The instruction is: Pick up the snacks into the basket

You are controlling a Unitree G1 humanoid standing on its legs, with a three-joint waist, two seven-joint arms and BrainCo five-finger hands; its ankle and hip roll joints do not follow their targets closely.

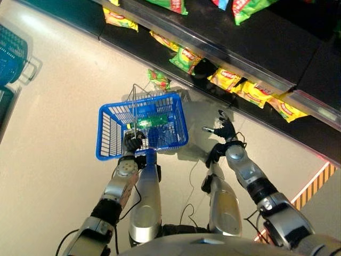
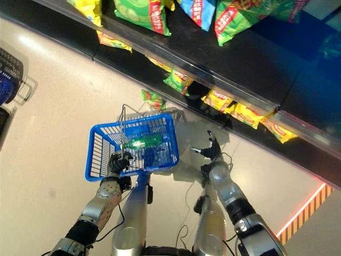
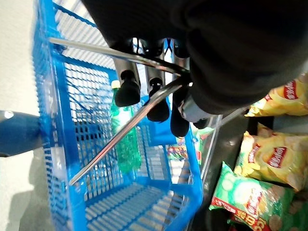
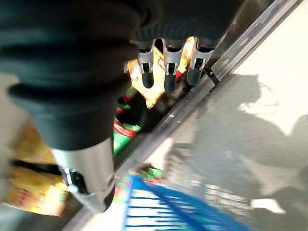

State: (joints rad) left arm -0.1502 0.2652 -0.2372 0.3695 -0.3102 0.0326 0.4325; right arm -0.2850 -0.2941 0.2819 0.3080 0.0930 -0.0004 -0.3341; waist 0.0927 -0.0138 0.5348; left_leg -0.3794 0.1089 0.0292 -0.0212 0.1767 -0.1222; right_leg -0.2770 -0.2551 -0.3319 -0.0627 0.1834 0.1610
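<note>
Yellow and green crinkly snack bags (image 1: 250, 92) lie along the dark bottom shelf (image 1: 277, 58), well ahead of my right robot hand (image 1: 224, 129), which hangs released, fingers relaxed, holding nothing. One green bag (image 1: 159, 80) sits on the pale floor (image 1: 64, 96) just beyond the blue plastic mesh basket (image 1: 109, 133). My left robot hand (image 3: 159, 77) is clenched around the basket's metal wire handle (image 3: 120, 137). Inside lies what looks like a green plastic bottle (image 3: 126, 139).

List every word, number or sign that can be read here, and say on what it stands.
Yellow snack bags: red labels, print too small to read.
Green snack bags: red band, print too small to read.
Green bottle in the blue basket: no readable label.
</note>
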